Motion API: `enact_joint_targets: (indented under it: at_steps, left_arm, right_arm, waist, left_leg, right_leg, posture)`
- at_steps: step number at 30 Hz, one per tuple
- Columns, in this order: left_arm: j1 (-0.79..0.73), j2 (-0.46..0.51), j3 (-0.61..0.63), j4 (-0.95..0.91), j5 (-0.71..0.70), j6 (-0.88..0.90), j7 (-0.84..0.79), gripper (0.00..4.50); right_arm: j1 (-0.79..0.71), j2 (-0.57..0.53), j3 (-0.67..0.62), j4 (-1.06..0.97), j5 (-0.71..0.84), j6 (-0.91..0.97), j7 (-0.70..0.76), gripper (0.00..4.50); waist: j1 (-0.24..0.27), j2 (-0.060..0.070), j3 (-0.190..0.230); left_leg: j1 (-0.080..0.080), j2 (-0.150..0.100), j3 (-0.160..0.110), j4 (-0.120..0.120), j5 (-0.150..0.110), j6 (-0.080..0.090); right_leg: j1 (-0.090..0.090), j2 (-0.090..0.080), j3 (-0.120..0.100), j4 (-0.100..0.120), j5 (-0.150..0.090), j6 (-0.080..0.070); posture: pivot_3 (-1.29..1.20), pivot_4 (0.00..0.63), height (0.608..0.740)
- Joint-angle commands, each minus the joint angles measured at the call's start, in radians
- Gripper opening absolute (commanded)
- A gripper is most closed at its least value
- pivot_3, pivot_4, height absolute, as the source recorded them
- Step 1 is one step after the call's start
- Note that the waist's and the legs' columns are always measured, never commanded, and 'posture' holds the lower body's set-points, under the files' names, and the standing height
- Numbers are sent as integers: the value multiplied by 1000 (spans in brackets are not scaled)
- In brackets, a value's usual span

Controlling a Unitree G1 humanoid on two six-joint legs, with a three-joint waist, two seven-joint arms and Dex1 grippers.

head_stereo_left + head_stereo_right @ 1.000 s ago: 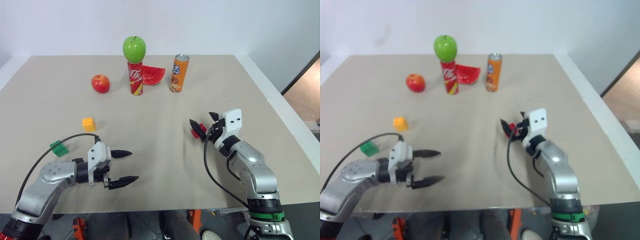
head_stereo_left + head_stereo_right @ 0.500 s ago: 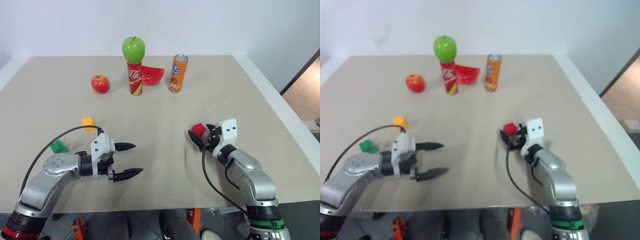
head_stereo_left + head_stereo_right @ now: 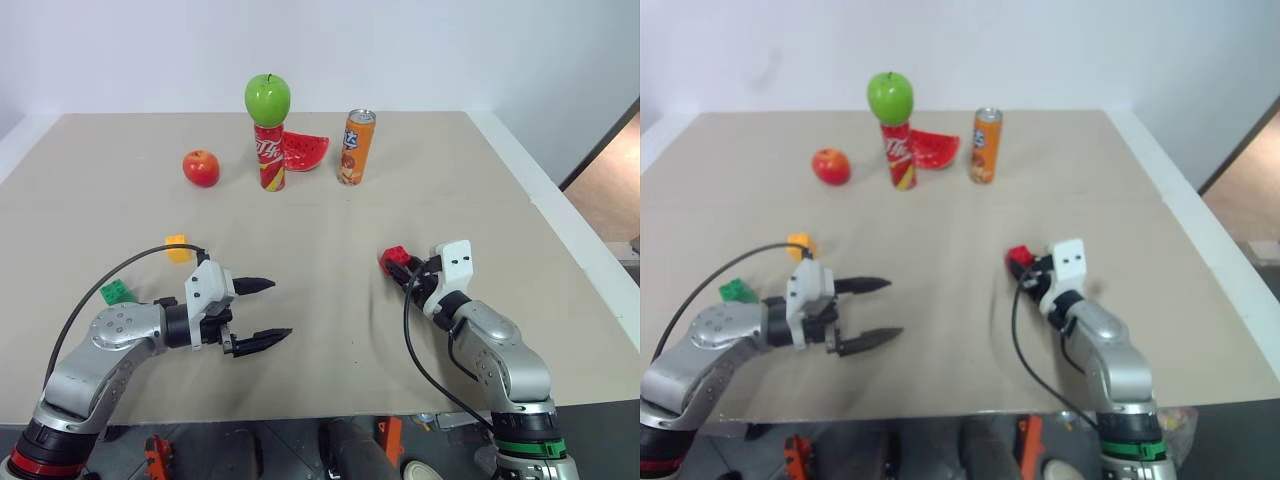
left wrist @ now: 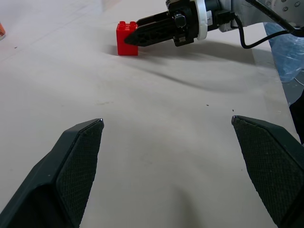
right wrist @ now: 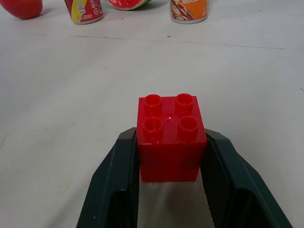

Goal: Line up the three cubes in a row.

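Red cube (image 5: 171,137) is clamped between my right claw's (image 3: 408,272) fingers, sitting on the tabletop (image 3: 320,225) right of centre. Yellow-orange cube (image 3: 177,247) and green cube (image 3: 118,292) lie well apart on the left. My left claw (image 3: 262,311) hangs wide open, empty. No row yet: all 3 need lining up.

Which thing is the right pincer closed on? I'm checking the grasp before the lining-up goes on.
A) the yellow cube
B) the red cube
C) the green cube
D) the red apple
B: the right pincer has a finger pressed to each side of the red cube, which sits on the table.
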Motion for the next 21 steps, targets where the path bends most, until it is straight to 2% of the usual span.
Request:
enact_joint_targets:
  at_steps: [1, 7, 12, 16, 21]
  left_arm:
    - [13, -14, 30, -47, 9, -5, 54, 4500]
    - [149, -24, 78, -122, 8, -5, 133, 4500]
    - [227, -28, 107, -159, -4, -15, 156, 4500]
    - [293, -29, 152, -183, -24, -24, 160, 4500]
    - [362, -20, 215, -202, -48, -27, 149, 4500]
  right_arm:
    - [-56, -67, 32, -30, 13, -6, 110, 1227]
    - [-304, -195, 155, 88, 55, -52, 482, 1227]
    - [-480, -198, 273, 263, 38, -127, 753, 1227]
    - [-549, -165, 339, 371, 20, -188, 884, 1227]
    - [-562, -140, 411, 448, -37, -297, 1002, 1227]
  waist:
    - [-1, 0, 0]
    - [-10, 1, 0]
    - [-3, 0, 0]
    - [-1, 0, 0]
    - [0, 0, 0]
  left_leg:
    - [0, 0, 0, 0, 0, 0]
    - [1, 1, 2, 1, 0, 1]
    - [3, 2, 1, 1, 0, 1]
    - [2, 2, 1, 1, 0, 1]
    - [1, 2, 1, 1, 0, 1]
  right_leg:
    - [0, 0, 0, 0, 0, 0]
    - [0, 2, 2, 0, 2, 0]
    - [2, 3, 0, 0, 1, -1]
    - [1, 2, 0, 0, 1, -2]
    - [1, 1, 0, 0, 1, -2]
  posture:
    - [0, 150, 740]
    - [0, 150, 740]
    - [0, 150, 740]
    - [0, 150, 740]
    - [0, 150, 740]
